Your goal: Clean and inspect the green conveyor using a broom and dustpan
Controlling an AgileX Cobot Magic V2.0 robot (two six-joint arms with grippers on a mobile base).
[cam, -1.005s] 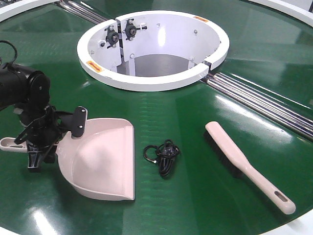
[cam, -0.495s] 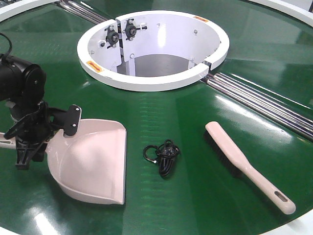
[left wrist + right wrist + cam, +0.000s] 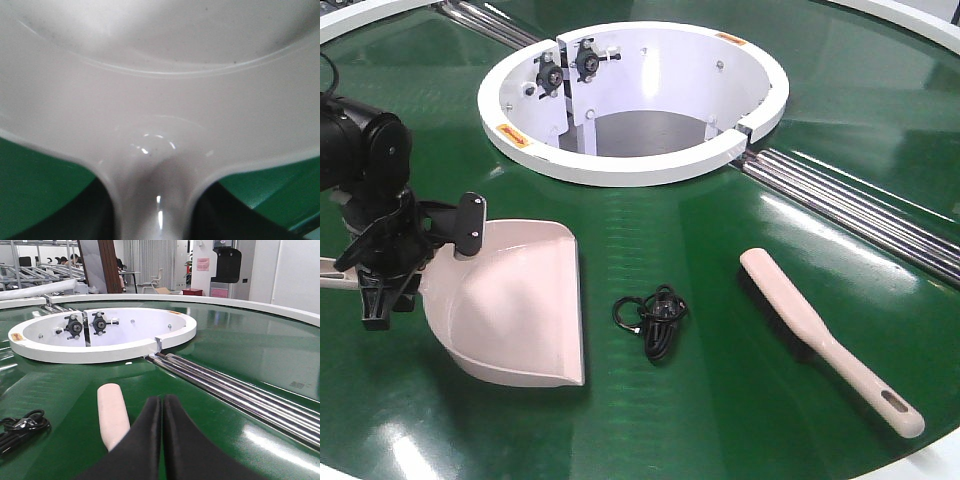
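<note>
**Glossy green belt awaits sweep, dustpan held at the neck**

Bright ceiling lights are mirrored across the green conveyor (image 3: 720, 420). A white ring opening (image 3: 620, 165) is set toward its far side, and silver rollers (image 3: 850, 205) run from the ring toward the right edge. Beyond the far white rim, shelving, chairs and a doorway of an open workshop are made out in the right wrist view.

The dustpan (image 3: 520, 300) is seen near the left edge of the surface, its wide mouth turned toward a small coil of black cable (image 3: 655, 315) lying near the middle. The left gripper (image 3: 382, 275) is clamped on the handle just behind the raised back. Whether the pan rests on the belt or is held just off it cannot be told.

The broom (image 3: 820, 335) lies flat toward the near right corner, handle pointing at that corner, and is not yet gripped. The right gripper (image 3: 162, 440) is shown with its jaws pressed together and nothing between them, part of the broom just beside it.

Both tools are judged to be light, stiff moulded plastic with smooth, possibly slippery skins. A hold at the neck is thought best for steering the pan, and the tapered handle is the likely place for the broom. The slick belt may let either tool slide when it is pushed.
</note>
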